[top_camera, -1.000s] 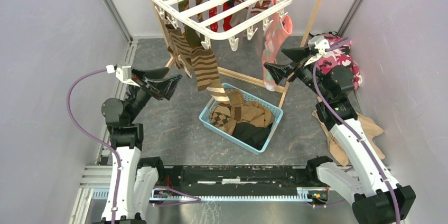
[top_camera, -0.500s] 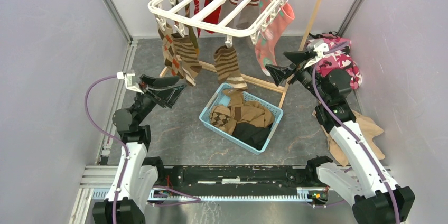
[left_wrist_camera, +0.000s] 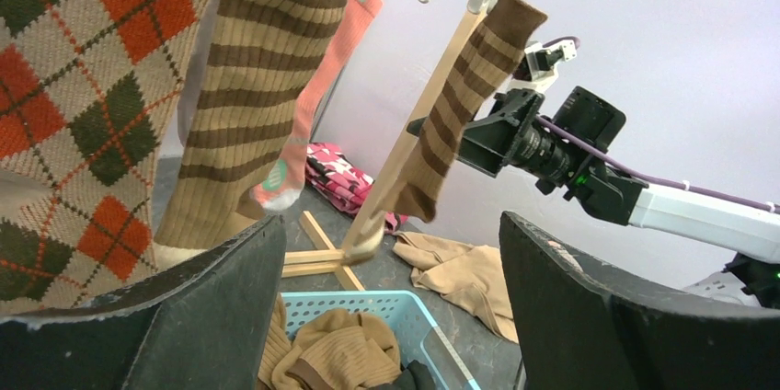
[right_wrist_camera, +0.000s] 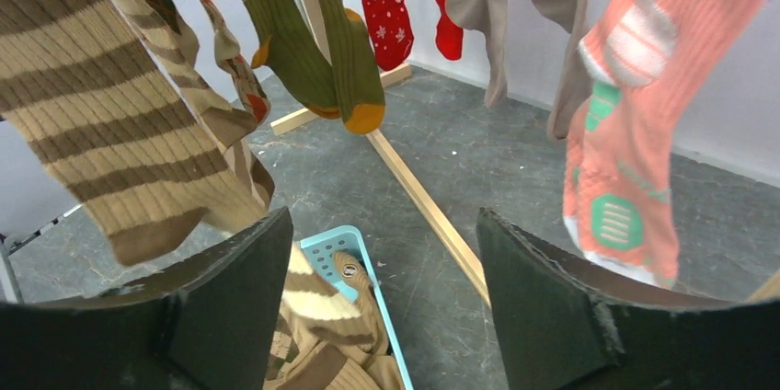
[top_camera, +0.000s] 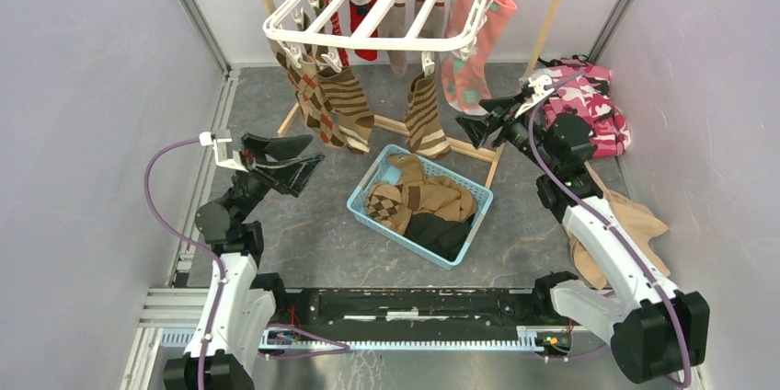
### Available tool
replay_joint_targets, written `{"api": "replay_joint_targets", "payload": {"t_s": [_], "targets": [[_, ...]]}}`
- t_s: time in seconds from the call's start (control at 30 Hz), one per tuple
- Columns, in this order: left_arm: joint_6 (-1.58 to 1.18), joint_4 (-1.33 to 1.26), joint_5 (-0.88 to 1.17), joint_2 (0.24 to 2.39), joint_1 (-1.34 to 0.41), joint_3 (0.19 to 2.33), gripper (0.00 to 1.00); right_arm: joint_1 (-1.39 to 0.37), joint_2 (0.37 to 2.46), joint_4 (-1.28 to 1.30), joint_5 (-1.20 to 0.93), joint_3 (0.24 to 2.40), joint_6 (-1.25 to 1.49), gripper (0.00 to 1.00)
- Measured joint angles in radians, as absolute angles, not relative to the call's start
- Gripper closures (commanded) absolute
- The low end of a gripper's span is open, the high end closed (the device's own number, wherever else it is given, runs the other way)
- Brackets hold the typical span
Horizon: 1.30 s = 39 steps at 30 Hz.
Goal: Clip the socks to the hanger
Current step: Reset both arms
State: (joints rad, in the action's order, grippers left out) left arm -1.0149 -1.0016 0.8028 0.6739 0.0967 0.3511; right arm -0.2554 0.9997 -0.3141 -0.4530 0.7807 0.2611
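1. Left pincer (top_camera: 315, 149) and right pincer (top_camera: 469, 112) gape wide, both empty.
2. Loose socks (top_camera: 409, 201) fill the basket (top_camera: 472, 230) below, between them; the hanger (top_camera: 368, 13) hangs above.
3. Pinch one sock's cuff — never the heap.

Pale grey walls (top_camera: 83, 86) enclose 3 sides; the floor (top_camera: 303, 215) is dark mottled grey; a light wooden frame stand (top_camera: 554, 8) sits at the back.
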Motion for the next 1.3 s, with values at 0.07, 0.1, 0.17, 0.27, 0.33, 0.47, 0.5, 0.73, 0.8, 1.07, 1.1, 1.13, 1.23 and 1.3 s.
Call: {"api": "replay_joint_targets", "payload": {"t_s": [0.07, 0.1, 0.17, 0.27, 0.33, 0.47, 0.5, 0.73, 0.8, 1.07, 1.1, 1.13, 1.23, 1.3], "targets": [[-1.015, -0.997, 0.807, 0.674, 0.097, 0.35, 0.09, -0.265, 1.026, -0.332, -0.462, 0.779, 0.268, 0.32], [-1.015, -0.994, 0.811, 0.673, 0.097, 0.35, 0.09, -0.272, 1.037, -0.336, -0.463, 0.776, 0.269, 0.34], [-1.015, -0.99, 0.815, 0.669, 0.097, 0.348, 0.09, -0.291, 1.05, -0.339, -0.465, 0.773, 0.266, 0.38], [-1.015, -0.986, 0.817, 0.661, 0.097, 0.335, 0.09, -0.331, 1.073, -0.348, -0.466, 0.771, 0.263, 0.41], [-1.015, -0.982, 0.82, 0.658, 0.097, 0.329, 0.09, -0.355, 1.088, -0.353, -0.466, 0.771, 0.259, 0.42], [-1.015, -0.974, 0.826, 0.648, 0.097, 0.319, 0.09, -0.395, 1.121, -0.355, -0.467, 0.771, 0.248, 0.42], [-1.015, -0.973, 0.83, 0.643, 0.097, 0.318, 0.09, -0.4, 1.125, -0.355, -0.468, 0.771, 0.244, 0.42], [-1.015, -0.946, 0.857, 0.607, 0.097, 0.308, 0.09, -0.404, 1.114, -0.358, -0.469, 0.763, 0.208, 0.38], [-1.015, -0.929, 0.87, 0.606, 0.097, 0.308, 0.09, -0.404, 1.098, -0.357, -0.469, 0.75, 0.196, 0.36], [-1.014, -0.828, 0.902, 0.595, 0.086, 0.308, 0.09, -0.404, 1.045, -0.326, -0.456, 0.712, 0.163, 0.34], [-1.013, -0.815, 0.902, 0.591, 0.081, 0.308, 0.09, -0.404, 1.036, -0.317, -0.45, 0.709, 0.157, 0.33], [-1.01, -0.797, 0.902, 0.585, 0.073, 0.308, 0.09, -0.404, 1.028, -0.31, -0.447, 0.707, 0.152, 0.31], [-0.959, -0.689, 0.896, 0.56, 0.016, 0.315, 0.1, -0.404, 0.99, -0.272, -0.419, 0.704, 0.129, 0.24], [-0.897, -0.593, 0.878, 0.551, -0.056, 0.334, 0.1, -0.404, 0.957, -0.248, -0.393, 0.699, 0.113, 0.1]]}}
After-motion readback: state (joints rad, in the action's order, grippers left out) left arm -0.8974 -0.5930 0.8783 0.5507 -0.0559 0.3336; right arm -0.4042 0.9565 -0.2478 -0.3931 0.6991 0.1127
